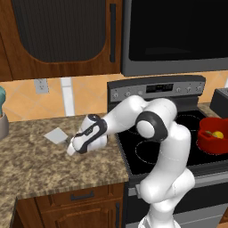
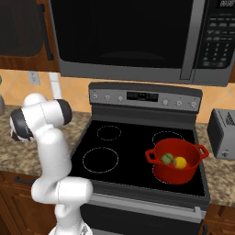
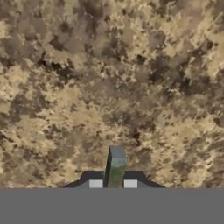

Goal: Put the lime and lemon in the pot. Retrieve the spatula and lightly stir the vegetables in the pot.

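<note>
The white arm is reaching left from the stove, over the speckled brown desk (image 1: 53,160), with the hand (image 1: 71,149) pointing down at the stone surface. Just beside the hand on the far side, the pale grey blade of the spatula (image 1: 56,135) is lying flat on the desk. In the hand view a thin dark grey-green bar, probably the spatula's handle, is rising straight up from between the two fingertips (image 3: 96,183), and the fingers are sitting close together on either side of it, so the hand is clamped on the spatula's handle rather than standing apart. The mottled desk is running behind that bar across the hand view.

Well apart from the hand, on the black glass cooktop (image 2: 114,151), the red pot (image 2: 176,160) is standing upright over the front right burner ring, its two small side handles sticking out left and right. Inside it the green lime (image 2: 167,158) and the yellow lemon (image 2: 180,162) are lying side by side, touching, with the lime on the left as the right base view shows them. In the left base view the pot is sitting at the right edge with the lemon showing over its rim.
</note>
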